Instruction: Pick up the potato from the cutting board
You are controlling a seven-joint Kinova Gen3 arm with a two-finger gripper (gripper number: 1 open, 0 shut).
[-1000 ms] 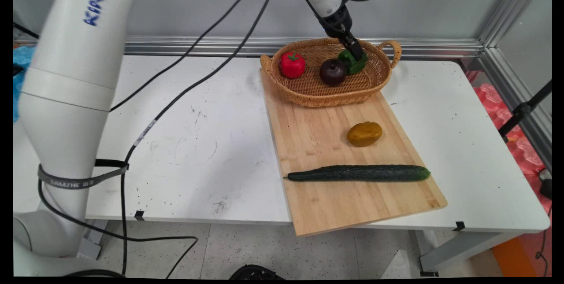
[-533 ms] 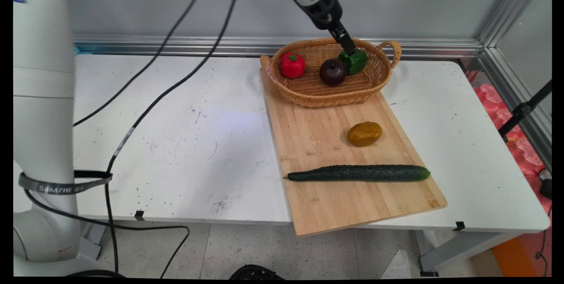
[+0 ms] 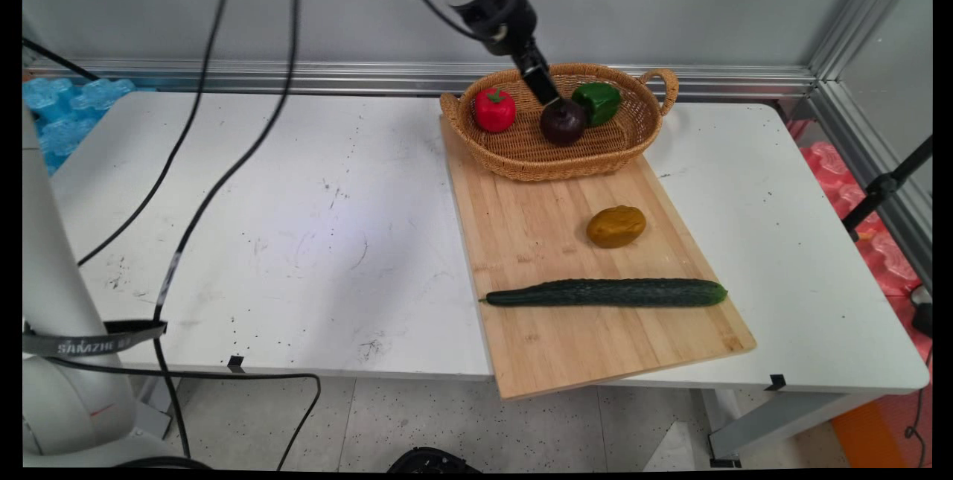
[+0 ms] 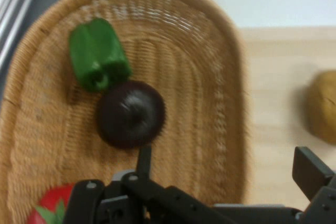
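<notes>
The gripper [image 3: 552, 99] hangs over the wicker basket [image 3: 521, 167] at the upper centre of the main view, tips pointing down at the dark purple round fruit [image 3: 563, 123] and nearest to it. Contact cannot be confirmed from that angle. The fingers [image 4: 144, 158] stand apart with nothing between them. Inside the basket, the green bell pepper [image 3: 598, 102] lies just beside the dark fruit on its upper right and appears to touch it. A red fruit with a green stalk [image 3: 494, 109] sits apart at the basket's left end. The basket rests on the far end of a wooden cutting board [image 3: 551, 346], which lies on the white table [image 3: 298, 227] and overhangs its near edge. On the board, below the basket in the frame, lie a yellow-brown potato [image 3: 616, 226] and, nearer the camera, a long cucumber [image 3: 604, 292], well apart from the gripper. The hand view alone shows the spread of the fingers, with the dark fruit ahead of the left one and outside the gap. The main view alone shows the cucumber, the whole board and the arm's height above the basket.
</notes>
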